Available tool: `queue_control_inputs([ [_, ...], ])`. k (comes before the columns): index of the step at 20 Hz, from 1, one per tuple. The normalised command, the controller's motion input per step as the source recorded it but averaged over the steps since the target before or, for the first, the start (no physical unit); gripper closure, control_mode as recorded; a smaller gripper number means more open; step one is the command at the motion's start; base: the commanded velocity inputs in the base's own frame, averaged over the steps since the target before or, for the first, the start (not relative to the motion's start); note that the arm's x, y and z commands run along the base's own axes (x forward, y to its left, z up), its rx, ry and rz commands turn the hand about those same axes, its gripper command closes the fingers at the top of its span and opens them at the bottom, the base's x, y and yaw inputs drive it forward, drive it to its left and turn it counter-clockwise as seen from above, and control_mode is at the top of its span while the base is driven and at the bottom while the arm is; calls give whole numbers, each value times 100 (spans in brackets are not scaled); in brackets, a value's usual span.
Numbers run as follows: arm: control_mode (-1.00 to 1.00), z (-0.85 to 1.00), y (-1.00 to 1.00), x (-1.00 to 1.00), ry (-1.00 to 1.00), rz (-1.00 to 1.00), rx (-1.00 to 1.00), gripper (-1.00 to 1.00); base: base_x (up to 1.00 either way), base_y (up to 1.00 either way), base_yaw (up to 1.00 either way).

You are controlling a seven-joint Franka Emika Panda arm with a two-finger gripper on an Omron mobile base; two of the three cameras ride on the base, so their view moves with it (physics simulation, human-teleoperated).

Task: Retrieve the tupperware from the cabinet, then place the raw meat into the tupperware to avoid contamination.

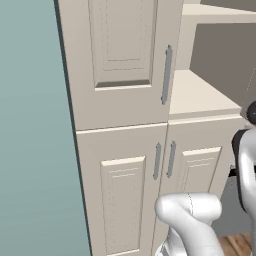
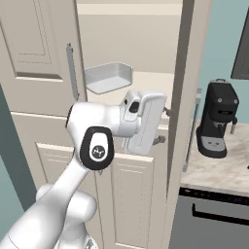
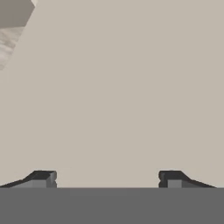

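The cabinet [image 1: 120,95] is tall and beige, and its upper right door [image 2: 188,82] stands swung out, seen edge-on. On the bared shelf [image 2: 146,80] rests the tupperware [image 2: 108,77], a white-grey lidless tub. My gripper [image 2: 164,126] hangs in front of the shelf's front edge, below and to the right of the tub, and points at the inner face of the swung door. In the hand view the gripper [image 3: 107,178] faces a flat beige panel, its fingertips [image 3: 43,177] wide apart with nothing between them: open. The raw meat is out of view.
A black coffee machine [image 2: 218,121] stands on the speckled counter [image 2: 219,170] right of the cabinet, above a dark appliance front [image 2: 214,219]. A teal wall [image 1: 30,150] borders the cabinet's left side. The lower cabinet doors [image 1: 125,190] are shut.
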Motion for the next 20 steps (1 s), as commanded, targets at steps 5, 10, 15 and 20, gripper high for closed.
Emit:
queue_control_inputs([
  [5, -100, -1, -16, 0, 0, 1, 2, -100, 0, 0, 0],
  [10, -100, 0, 1, -2, 0, 1, 0, -100, 0, 0, 0],
  [15, -100, 0, 23, -11, 0, 4, 0, -100, 0, 0, 0],
  [20, -100, 0, 39, -15, -1, 5, 0, -100, 0, 0, 0],
])
